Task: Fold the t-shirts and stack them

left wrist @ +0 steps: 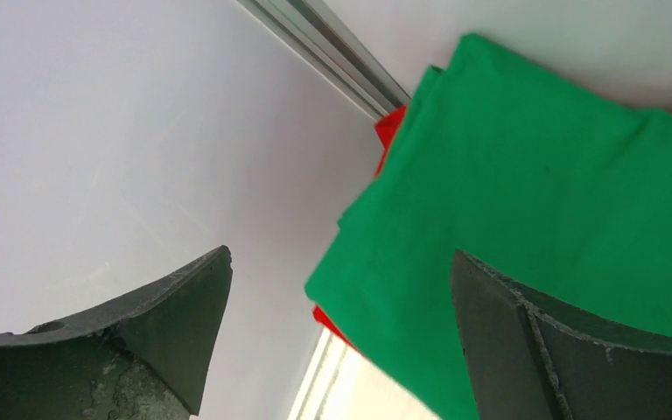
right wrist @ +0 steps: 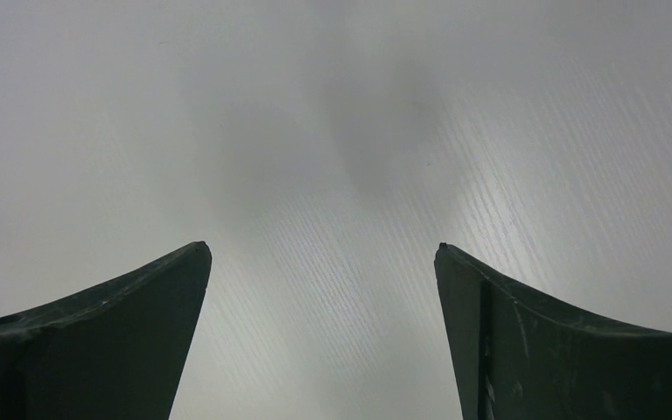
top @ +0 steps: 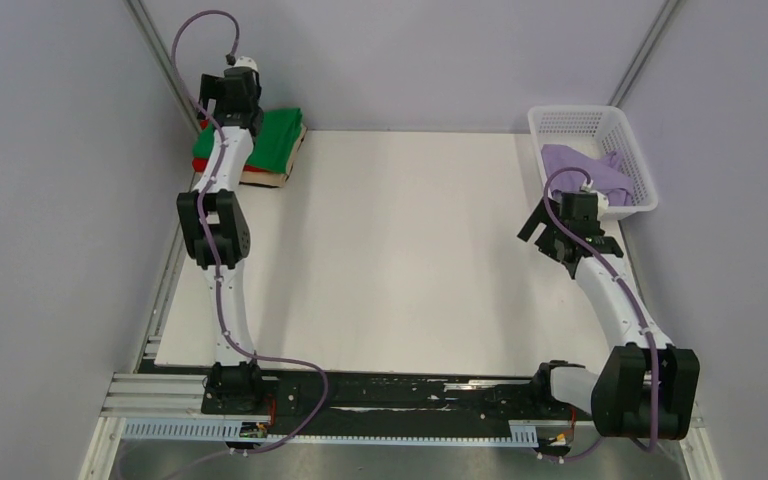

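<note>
Green t-shirt (top: pixel 278 140) tops red t-shirt (left wrist: pixel 388 129); lavender t-shirt (top: pixel 582 165) lies in basket (top: pixel 572 120).

Green shirt (top: pixel 280 135), red shirt (left wrist: pixel 389 129), lavender shirt (top: pixel 570 163)

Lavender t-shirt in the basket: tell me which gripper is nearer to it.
Right. The right gripper hangs open just on the near side of the white basket holding the lavender t-shirt; the left gripper is across the table, over the green t-shirt stack.

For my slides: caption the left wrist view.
Open left gripper over the edge of a folded bright green cloth t-shirt lying on a red t-shirt.
</note>
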`<control>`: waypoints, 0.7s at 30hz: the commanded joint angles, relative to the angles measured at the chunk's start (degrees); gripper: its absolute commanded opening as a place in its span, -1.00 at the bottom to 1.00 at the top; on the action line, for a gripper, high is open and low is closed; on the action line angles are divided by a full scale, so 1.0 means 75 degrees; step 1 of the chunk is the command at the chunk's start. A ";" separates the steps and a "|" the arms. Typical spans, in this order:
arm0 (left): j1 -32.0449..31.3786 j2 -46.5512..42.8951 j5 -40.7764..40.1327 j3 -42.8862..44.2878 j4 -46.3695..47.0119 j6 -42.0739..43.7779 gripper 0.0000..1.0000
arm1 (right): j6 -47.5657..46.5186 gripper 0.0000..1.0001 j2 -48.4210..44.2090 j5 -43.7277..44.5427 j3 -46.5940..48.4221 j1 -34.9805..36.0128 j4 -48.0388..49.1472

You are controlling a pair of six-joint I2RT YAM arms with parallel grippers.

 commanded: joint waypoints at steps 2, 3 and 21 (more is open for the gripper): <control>0.0022 -0.1741 0.0790 -0.1023 -0.0544 -0.1891 1.00 | 0.0062 1.00 -0.0412 -0.0395 0.0158 -0.0018 0.0198; 0.0019 -0.1926 0.0835 -0.1140 -0.0538 -0.1939 1.00 | 0.0039 1.00 -0.0472 -0.0473 0.0131 -0.0018 0.0216; 0.0016 -0.2125 0.5870 -0.1149 -0.1585 -0.4009 1.00 | 0.0007 1.00 -0.0521 -0.1013 -0.0093 -0.0018 0.0784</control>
